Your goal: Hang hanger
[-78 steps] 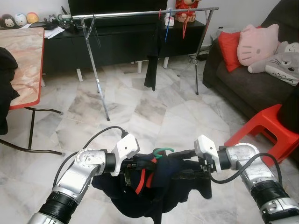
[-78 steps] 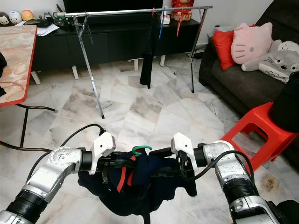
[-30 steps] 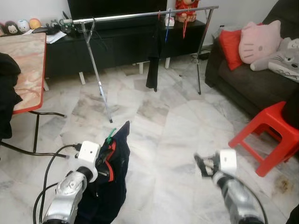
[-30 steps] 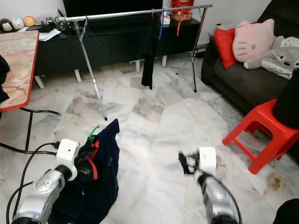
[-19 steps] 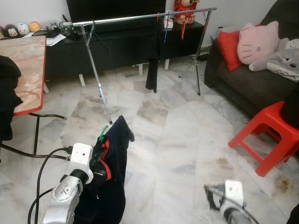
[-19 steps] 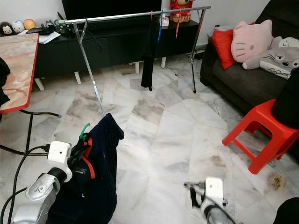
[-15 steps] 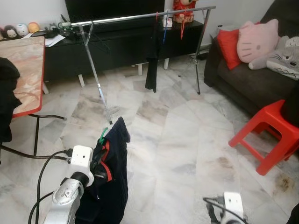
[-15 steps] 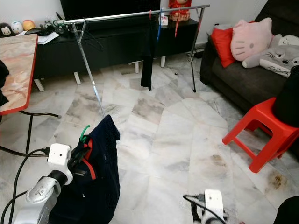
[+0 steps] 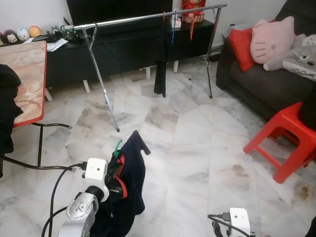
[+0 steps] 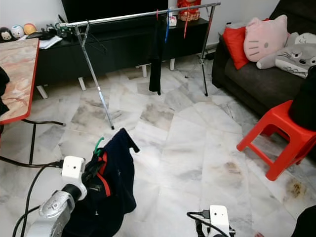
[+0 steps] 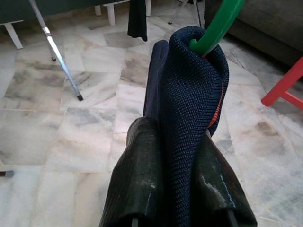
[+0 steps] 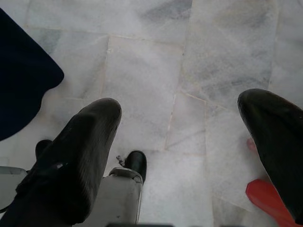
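left wrist view: the left gripper (image 11: 177,189) has its two black fingers pinched on a navy garment (image 11: 189,104) draped over a green hanger (image 11: 218,23), whose hook rises just beyond the fingertips. no writing or labels can be read anywhere. ahead of the fingers stands a metal clothes rail (image 9: 143,17) on pale marble floor tiles (image 9: 197,143), with a black cabinet, dark sofa and red stool (image 9: 284,140) around. the right gripper (image 12: 184,156) hangs low over the tiles, fingers spread wide and empty.
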